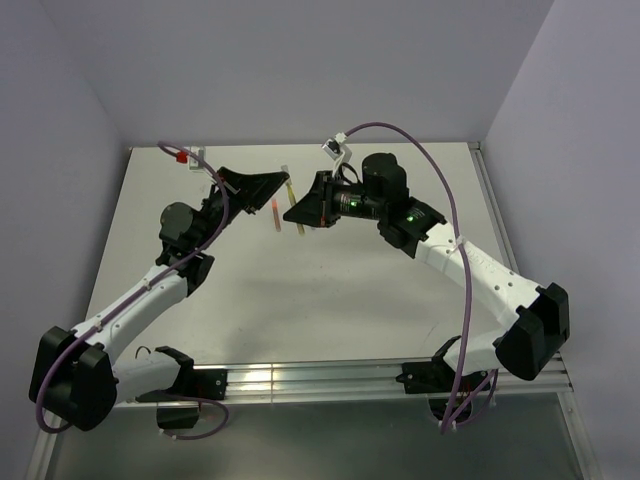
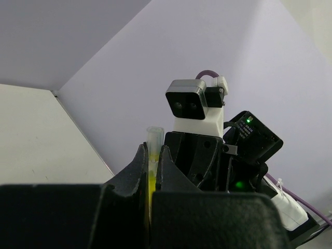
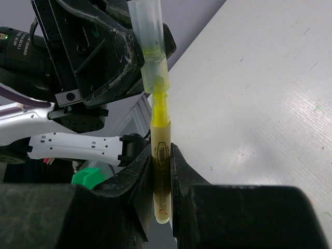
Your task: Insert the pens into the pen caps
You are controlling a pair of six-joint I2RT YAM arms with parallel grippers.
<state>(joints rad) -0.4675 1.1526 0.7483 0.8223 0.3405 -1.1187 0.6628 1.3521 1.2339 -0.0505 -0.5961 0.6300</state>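
My left gripper [image 2: 151, 151] is shut on a cream-yellow pen cap [image 2: 154, 139], which sticks up between its fingers. A yellow-green pen [image 3: 161, 155] stands upright in my right gripper [image 3: 161, 150], which is shut on its barrel. In the right wrist view the pen's yellow tip sits just inside the mouth of the cap [image 3: 149, 49]. From above, cap [image 1: 286, 176] and pen [image 1: 299, 226] form one line over the back middle of the table, between the left gripper [image 1: 281, 184] and the right gripper [image 1: 293, 212]. An orange-red pen [image 1: 275, 213] lies on the table just left of them.
The white table [image 1: 330, 300] is walled at the back and on both sides. A metal rail [image 1: 320, 380] runs along its near edge by the arm bases. The right wrist camera housing [image 2: 197, 106] hangs close behind the cap.
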